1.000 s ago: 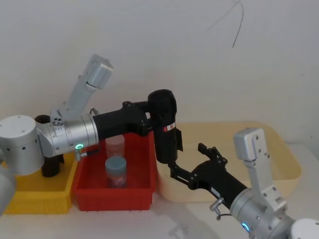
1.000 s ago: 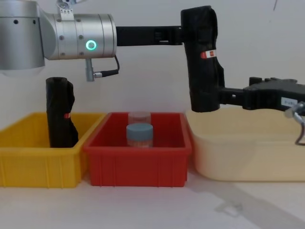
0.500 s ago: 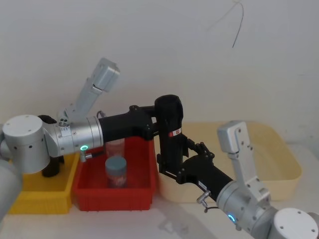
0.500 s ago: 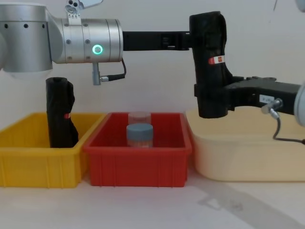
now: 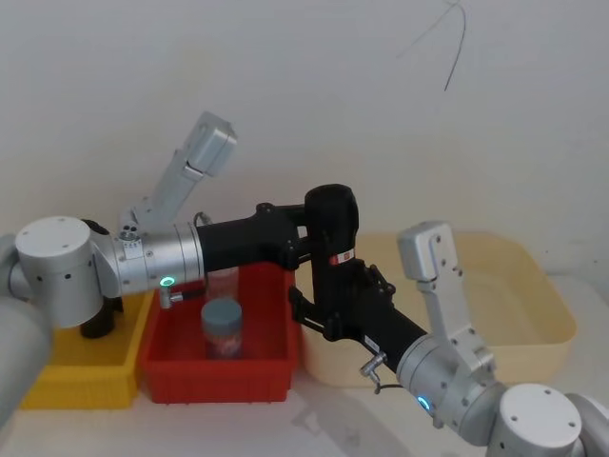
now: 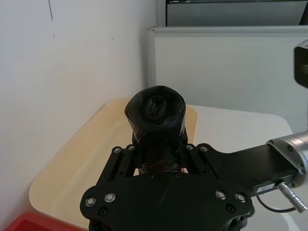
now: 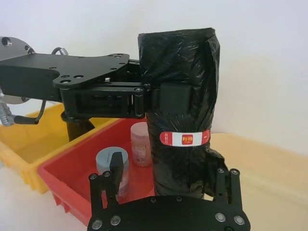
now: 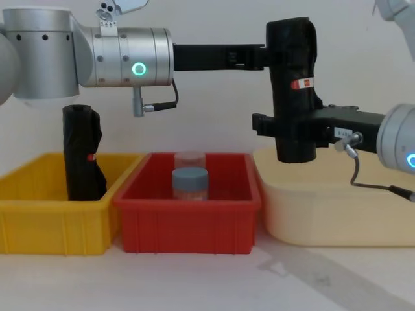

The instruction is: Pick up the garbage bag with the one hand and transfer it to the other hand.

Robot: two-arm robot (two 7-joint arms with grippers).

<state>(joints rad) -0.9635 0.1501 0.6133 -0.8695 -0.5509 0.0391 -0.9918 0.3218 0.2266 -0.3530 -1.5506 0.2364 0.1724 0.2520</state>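
The garbage bag (image 5: 331, 214) (image 8: 292, 39), a thick black roll with a red-and-white label, hangs upright in the air above the seam between the red bin and the cream tub. My left gripper (image 5: 309, 243) (image 8: 279, 57), on the green-lit arm, is shut on the bag's upper half from the left; the left wrist view looks down on the bag's top (image 6: 155, 106). My right gripper (image 5: 328, 309) (image 8: 285, 126), on the blue-lit arm, reaches in from the right. It stands open, its fingers straddling the bag's lower part (image 7: 180, 57) with a gap on one side.
A second black roll (image 8: 82, 152) stands in the yellow bin (image 8: 39, 223) at the left. The red bin (image 8: 188, 223) holds a blue-lidded jar (image 8: 190, 183) and a clear jar behind it. The cream tub (image 8: 337, 214) sits at the right, against the wall.
The left arm has carried the bag slightly to the right. The right gripper has slid left from beside the bag until its fingers straddle the bag's lower part.
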